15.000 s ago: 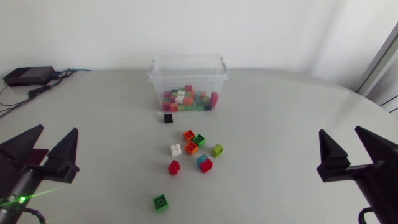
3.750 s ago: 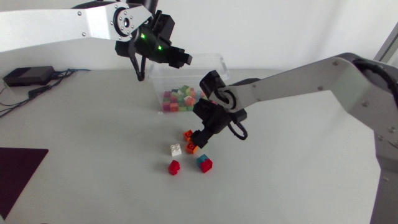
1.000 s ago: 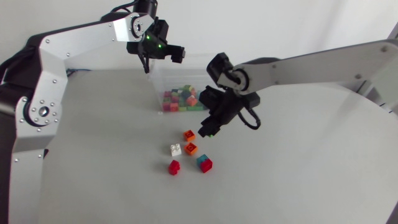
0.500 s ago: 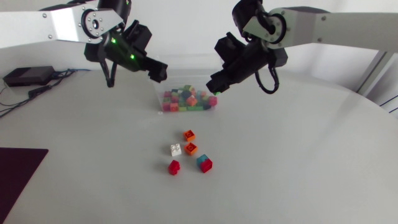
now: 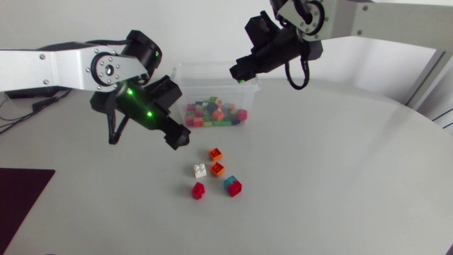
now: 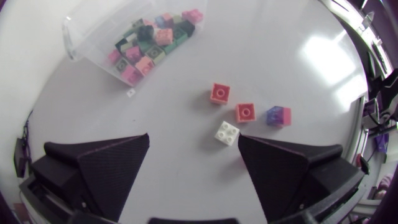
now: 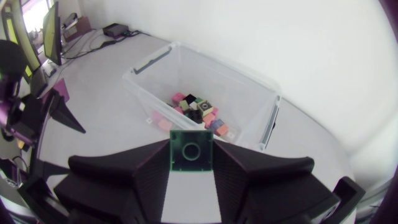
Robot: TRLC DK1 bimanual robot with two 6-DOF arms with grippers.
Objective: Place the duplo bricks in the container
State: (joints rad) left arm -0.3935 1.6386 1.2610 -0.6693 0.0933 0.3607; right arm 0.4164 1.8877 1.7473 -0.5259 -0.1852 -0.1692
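My right hand [image 5: 239, 73]: gripping a green brick [image 7: 191, 151] (container [image 7: 268, 106] just ahead).
My left hand [image 6: 193, 138]: spread wide above loose bricks [image 6: 245, 112].

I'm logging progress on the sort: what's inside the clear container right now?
The container holds a loose heap of bricks, pink, green, black and white among them. They overlap, so lower ones are covered and I cannot count them.

I can read no words, numbers or signs here; a small white mark [image 6: 131, 93] low by the container [image 6: 93, 53] is too tiny to make out
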